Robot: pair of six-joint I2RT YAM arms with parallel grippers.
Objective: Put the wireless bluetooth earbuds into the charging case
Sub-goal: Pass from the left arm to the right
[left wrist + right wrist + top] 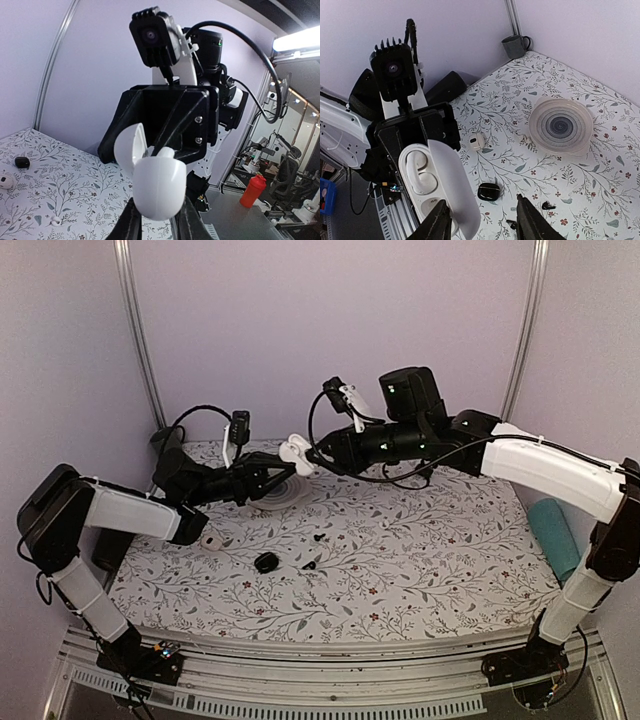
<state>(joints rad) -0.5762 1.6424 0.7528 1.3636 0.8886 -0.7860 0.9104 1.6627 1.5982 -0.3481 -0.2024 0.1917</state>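
My left gripper (283, 472) is shut on the white charging case (296, 452) and holds it above the table with its lid open. In the left wrist view the case (157, 187) sits between the fingers of the left gripper (156, 226). In the right wrist view the case (432, 182) holds one white earbud (417, 170); the slot below it is empty. Another white earbud (477, 141) lies on the table, also in the top view (212, 540). My right gripper (482, 225) is open and empty, close against the case (318, 456).
A round ribbed plate (285, 492) lies under the grippers. A black case (266, 562) and small black bits (320, 537) lie at mid-table. A teal roll (555, 535) is at the right edge, a dark mug (515, 46) in the far left corner.
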